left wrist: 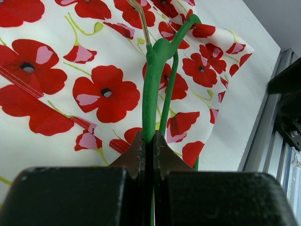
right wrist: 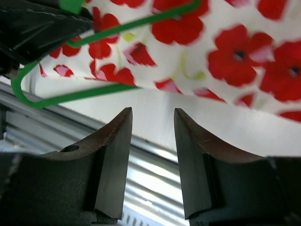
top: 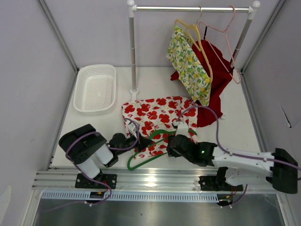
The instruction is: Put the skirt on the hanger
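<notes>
The skirt, white with red poppies, lies flat on the table in front of the rack. A green hanger lies partly on its near edge. My left gripper is shut on one arm of the hanger. In the left wrist view its jaws pinch the green hanger over the skirt. My right gripper is open and empty, low at the skirt's near edge. In the right wrist view its fingers hang over the bare table, with the skirt and hanger just beyond.
A white basket sits at the back left. A clothes rack at the back holds a lemon-print garment, a red garment and an empty pink hanger. A metal rail runs along the near edge.
</notes>
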### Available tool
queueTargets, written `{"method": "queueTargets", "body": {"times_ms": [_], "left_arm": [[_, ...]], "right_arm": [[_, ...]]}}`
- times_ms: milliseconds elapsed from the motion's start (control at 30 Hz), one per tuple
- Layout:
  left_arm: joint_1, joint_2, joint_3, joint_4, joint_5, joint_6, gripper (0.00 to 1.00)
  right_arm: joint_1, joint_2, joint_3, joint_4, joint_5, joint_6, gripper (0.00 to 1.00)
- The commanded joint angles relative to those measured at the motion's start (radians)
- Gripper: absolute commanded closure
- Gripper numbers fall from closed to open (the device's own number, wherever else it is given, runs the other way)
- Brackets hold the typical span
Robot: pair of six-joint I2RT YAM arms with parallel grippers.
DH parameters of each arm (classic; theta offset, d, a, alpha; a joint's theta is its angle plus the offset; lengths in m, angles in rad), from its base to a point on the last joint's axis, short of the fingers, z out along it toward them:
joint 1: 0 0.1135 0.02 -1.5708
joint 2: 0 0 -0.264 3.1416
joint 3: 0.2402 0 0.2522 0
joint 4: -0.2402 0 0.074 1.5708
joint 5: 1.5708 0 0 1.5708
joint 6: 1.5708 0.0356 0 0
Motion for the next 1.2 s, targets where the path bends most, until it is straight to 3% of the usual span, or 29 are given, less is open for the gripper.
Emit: {"method": "queueTargets", "body": {"times_ms": [0, 133, 400, 1000, 1100, 1167], "left_arm": [[0.012, 0.006, 0.0, -0.064, -0.072, 0.109, 1.0], [0.012, 0.019, 0.003, -0.057, -0.067, 0.106, 1.0], [0.014, -0.003, -0.001, -0.071, -0.067, 0.106, 1.0], [0.035, 0.016, 0.003, -0.062, -0.049, 0.093, 1.0], [0.037, 0.014, 0.002, -0.062, -0.051, 0.093, 1.0], [0.037, 0.011, 0.005, -0.065, -0.051, 0.095, 1.0]], "right_arm": [[0.082, 0.166, 0.063, 0.255, 0.188, -0.092, 0.53], [0.092, 0.315, 0.083, 0.423, 0.183, -0.162, 0.52], [0.092, 0.524, 0.163, 0.423, 0.186, -0.174, 0.46], [0.103, 0.627, 0.097, 0.363, 0.138, -0.05, 0.41], [0.103, 0.653, 0.096, 0.357, 0.129, -0.041, 0.43], [0.104, 0.66, 0.091, 0.362, 0.119, -0.033, 0.51]]}}
